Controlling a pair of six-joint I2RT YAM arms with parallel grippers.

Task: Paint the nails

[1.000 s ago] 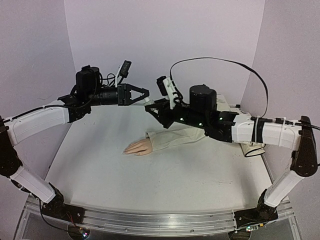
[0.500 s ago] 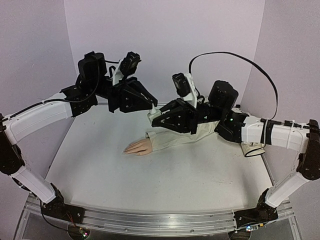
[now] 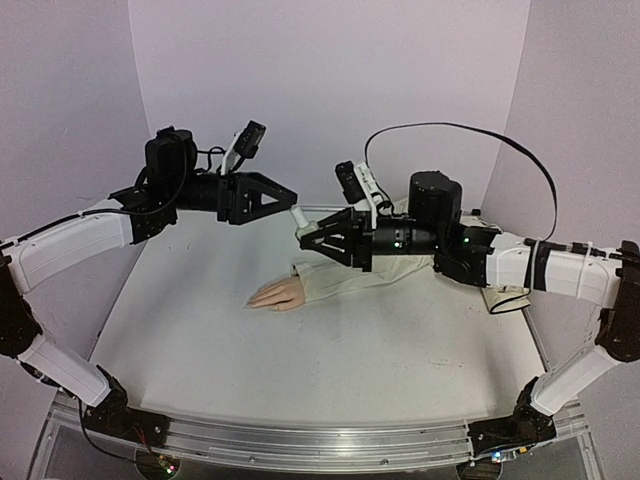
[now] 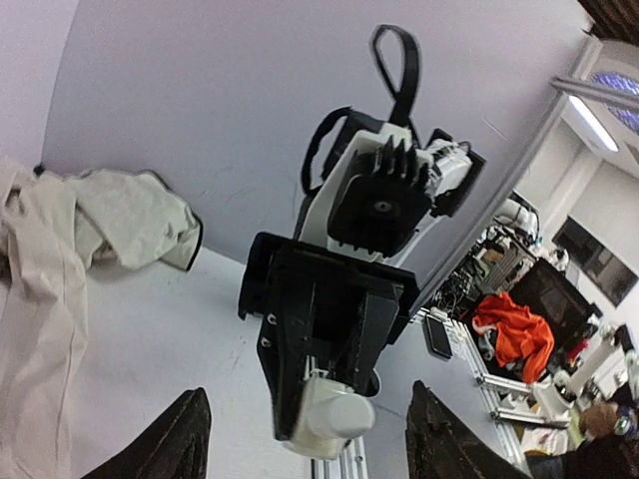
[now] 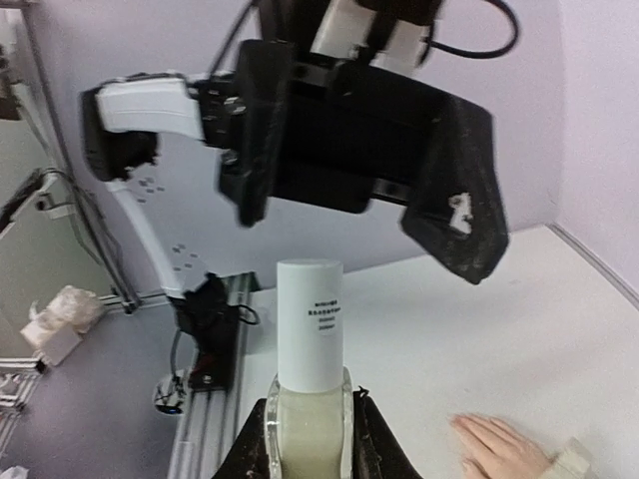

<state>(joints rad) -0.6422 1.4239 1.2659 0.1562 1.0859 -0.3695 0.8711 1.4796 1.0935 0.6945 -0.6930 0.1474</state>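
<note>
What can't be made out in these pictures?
- nails: top view, too small to tell painted or bare; right wrist view, fake hand blurred and cut by the bottom edge.
- white bottle: right wrist view, lower body hidden inside the right gripper; label print too small.
- sleeve: top view, far end hidden behind the right arm.

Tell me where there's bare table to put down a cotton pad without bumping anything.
Bare table runs from the fake hand to the near rail, and also left of the hand. Crowded: above the sleeve, where the open left claw faces the right claw holding the white bottle.
</note>
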